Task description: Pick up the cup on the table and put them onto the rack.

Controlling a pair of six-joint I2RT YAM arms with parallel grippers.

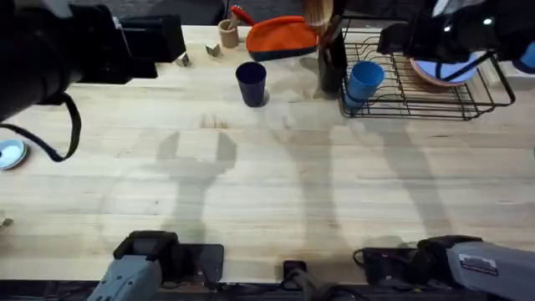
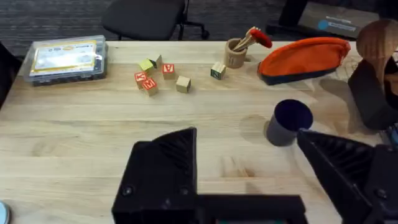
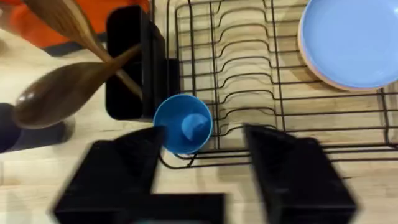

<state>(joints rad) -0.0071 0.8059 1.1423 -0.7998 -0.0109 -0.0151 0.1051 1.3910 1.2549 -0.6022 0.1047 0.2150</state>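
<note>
Both claws spread, right claw [image 3: 199, 155] above light-blue cup [image 3: 183, 123] in rack [image 3: 249, 68], beside black utensil holder [image 3: 127, 62]

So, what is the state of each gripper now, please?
Left gripper: open, holding nothing.
Right gripper: open, above the light blue cup, not gripping it.

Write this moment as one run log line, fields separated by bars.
light blue cup: in rack corner | dark blue cup: on table | right gripper: open above light blue cup
</note>
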